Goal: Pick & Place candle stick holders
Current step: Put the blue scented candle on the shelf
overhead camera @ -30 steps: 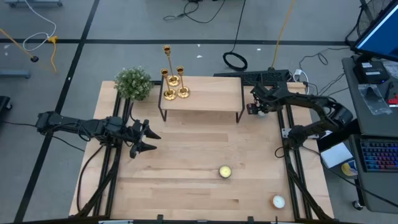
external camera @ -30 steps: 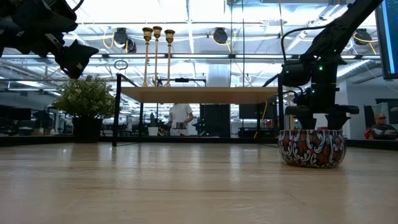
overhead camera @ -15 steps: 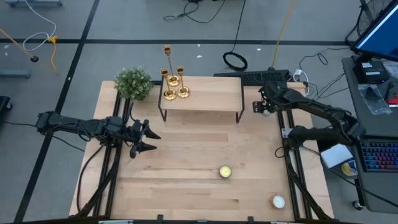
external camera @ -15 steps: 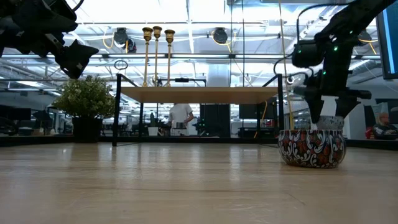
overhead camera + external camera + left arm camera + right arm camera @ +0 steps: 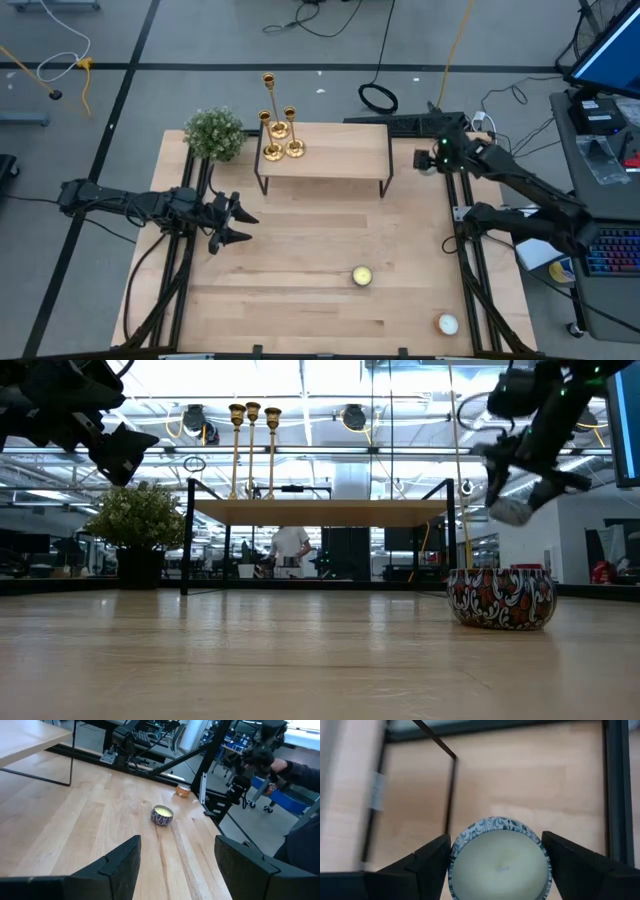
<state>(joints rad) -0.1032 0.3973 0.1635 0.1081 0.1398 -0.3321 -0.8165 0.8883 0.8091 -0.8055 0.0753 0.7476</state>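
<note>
Three gold candle stick holders (image 5: pixel 280 135) stand on their round bases at the left end of a raised wooden shelf (image 5: pixel 340 152); they also show in the low view (image 5: pixel 252 450). My left gripper (image 5: pixel 240 224) hovers open and empty over the table's left part, nearer than the shelf. My right gripper (image 5: pixel 426 161) is up in the air just off the shelf's right end, shut on a small blue-and-white candle tin (image 5: pixel 497 857). My right gripper pinches the candle tin by its round side wall (image 5: pixel 457 845), one finger (image 5: pixel 427 862) on each side. The fingers come from above, pointing down at the table. The tin is lifted clear of the table, its wax top facing the wrist camera, and shows tilted in the low view (image 5: pixel 510 510).
A potted green plant (image 5: pixel 215 133) stands left of the shelf. A patterned candle tin (image 5: pixel 361 276) sits on the table's near middle, and another small candle (image 5: pixel 447 323) lies near the right front corner. Dark frame rails run along both table sides.
My right gripper has risen from table height with the candle tin, lifting it clear of the table, and has drifted a little toward the far right. The tin now shows tilted. My left arm has kept still.
</note>
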